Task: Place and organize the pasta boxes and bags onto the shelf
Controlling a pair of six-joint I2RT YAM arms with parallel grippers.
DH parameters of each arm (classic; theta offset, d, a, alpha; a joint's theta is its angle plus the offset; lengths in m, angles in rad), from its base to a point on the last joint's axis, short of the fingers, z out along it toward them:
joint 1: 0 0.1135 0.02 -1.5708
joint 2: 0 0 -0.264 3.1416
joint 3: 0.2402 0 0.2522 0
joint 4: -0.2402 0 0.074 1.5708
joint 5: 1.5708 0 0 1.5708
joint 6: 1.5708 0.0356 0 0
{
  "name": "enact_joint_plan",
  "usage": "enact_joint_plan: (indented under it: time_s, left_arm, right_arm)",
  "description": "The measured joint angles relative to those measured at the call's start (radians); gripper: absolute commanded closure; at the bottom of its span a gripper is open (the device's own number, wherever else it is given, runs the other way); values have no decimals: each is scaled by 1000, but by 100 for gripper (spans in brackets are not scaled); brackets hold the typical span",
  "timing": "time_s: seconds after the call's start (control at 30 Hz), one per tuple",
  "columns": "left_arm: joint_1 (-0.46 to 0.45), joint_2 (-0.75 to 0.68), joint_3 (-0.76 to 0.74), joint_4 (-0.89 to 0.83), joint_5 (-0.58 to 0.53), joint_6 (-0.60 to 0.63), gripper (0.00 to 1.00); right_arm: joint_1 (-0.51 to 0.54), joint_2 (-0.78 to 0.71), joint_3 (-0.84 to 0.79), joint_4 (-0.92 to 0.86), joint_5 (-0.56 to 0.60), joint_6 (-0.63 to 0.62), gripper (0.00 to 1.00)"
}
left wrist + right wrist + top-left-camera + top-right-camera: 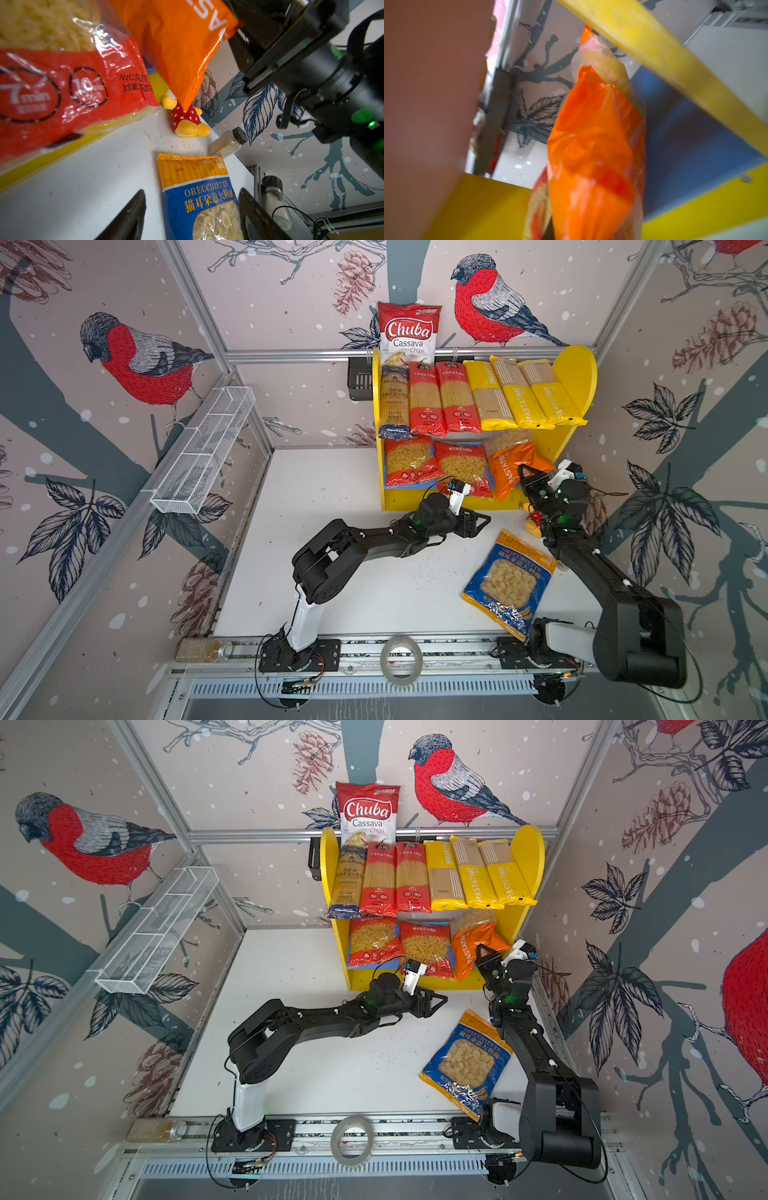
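The right claw [524, 471] is clamped on the upper end of the orange pasta bag [508, 472]. The bag stands tilted at the right end of the lower blue board of the shelf [577, 373], just beside two red short-pasta bags [409, 462]. Spaghetti packs [455, 400] lie side by side on the upper board. The left claw [483, 521] hangs over the tabletop [332, 572], jaws apart and empty. A blue-yellow orecchiette bag [509, 583] lies flat on the tabletop by the right arm, off the shelf
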State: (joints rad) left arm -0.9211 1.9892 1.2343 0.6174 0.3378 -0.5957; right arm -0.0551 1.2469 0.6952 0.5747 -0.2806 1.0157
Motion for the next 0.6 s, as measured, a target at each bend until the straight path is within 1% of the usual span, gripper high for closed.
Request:
enact_joint_plan:
  time_s: [0.07,0.17,0.3,0.47,0.6]
  left_arm:
    - [1,-5,-8,2,0,0,31]
    - [3,-13,-21,7,1,-2,31]
    - [6,-19,-26,14,2,-3,31]
    - [8,-21,-30,28,3,-4,31]
    - [8,-37,-58,28,3,-7,31]
  right_arm:
    - [-3,19,35,22,-11,20,91]
    - [-7,50,44,79,-16,85,93]
    - [-3,92,-4,187,-18,192,93]
    - [8,140,-88,270,-3,309,94]
    - [8,176,-83,343,-15,402,94]
